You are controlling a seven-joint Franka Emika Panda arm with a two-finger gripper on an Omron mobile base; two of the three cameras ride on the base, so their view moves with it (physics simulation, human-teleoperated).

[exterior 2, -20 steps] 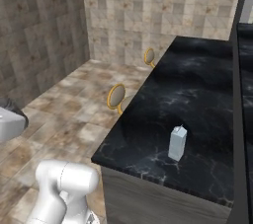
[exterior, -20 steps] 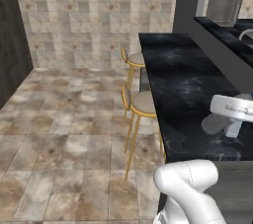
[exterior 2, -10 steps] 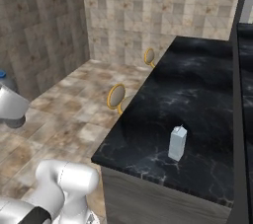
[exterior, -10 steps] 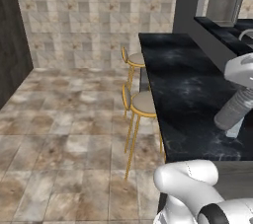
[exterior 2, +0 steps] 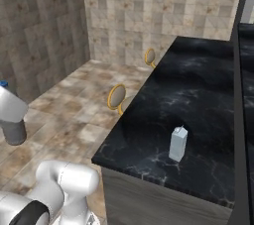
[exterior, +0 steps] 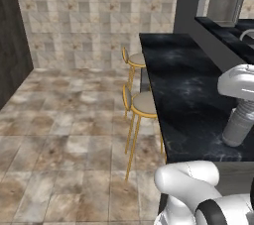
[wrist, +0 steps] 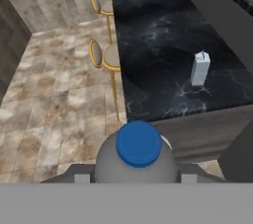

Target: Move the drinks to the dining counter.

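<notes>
Clear bottle point(wrist: 137, 155), gripped, has swung nearer the arm's base.

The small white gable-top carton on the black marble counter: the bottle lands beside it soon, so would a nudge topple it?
The small white gable-top carton is tall on a narrow base, so likely tippy. The black marble counter looks glossy, so it might slide first. Probably light.

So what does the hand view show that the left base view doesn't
The hand view alone gives the bottle's blue cap seen from above, with the white carton standing upright on the dining counter. The left base view alone gives the bottle from the side, hanging under the white arm, plus the higher ledge behind. Both show the black marble counter and two gold-legged stools beside it on the tiled floor.
</notes>
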